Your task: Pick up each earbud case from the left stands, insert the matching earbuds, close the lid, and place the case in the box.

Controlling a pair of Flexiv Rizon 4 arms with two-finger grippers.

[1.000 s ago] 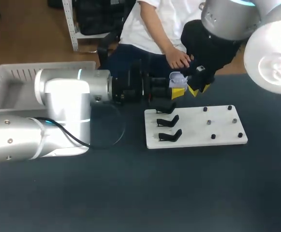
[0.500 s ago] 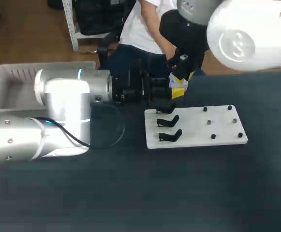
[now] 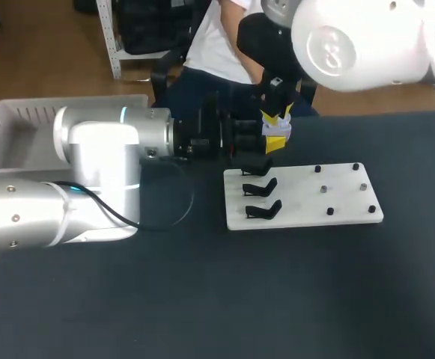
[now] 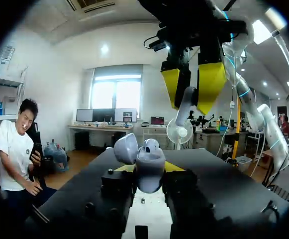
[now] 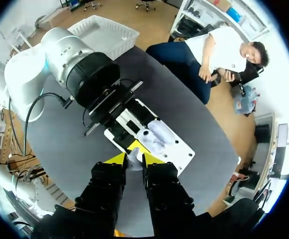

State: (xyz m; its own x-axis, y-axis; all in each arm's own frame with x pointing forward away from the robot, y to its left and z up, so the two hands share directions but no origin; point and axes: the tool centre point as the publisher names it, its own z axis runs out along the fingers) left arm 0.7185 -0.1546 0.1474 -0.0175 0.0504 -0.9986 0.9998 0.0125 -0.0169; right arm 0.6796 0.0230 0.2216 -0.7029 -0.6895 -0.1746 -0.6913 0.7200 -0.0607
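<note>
**Case open in my left grip, earbud held above it**

The case (image 4: 149,160) is open, with its lid (image 4: 126,148) tipped back. My left gripper (image 4: 149,173) is clamped on it from both sides, and a yellow pad shows against each flank of the shell. I hold it off the table, just beyond the far left corner of the board (image 3: 307,196).

My right gripper (image 4: 193,92) hangs directly above the case with its fingertips pointing down at the open shell, not touching it. They are pinched on a small white earbud (image 5: 133,163). In the head view this gripper is over the same far left corner of the board.

My left arm comes in level from the left of the board. My right arm comes down from above the board's far right side.

Black stands (image 3: 262,187) line the board's left edge in a column. Small dark pegs (image 3: 323,189) are scattered over its right half. The white box (image 3: 19,120) is well to the left of the board, at the table's far edge.
</note>
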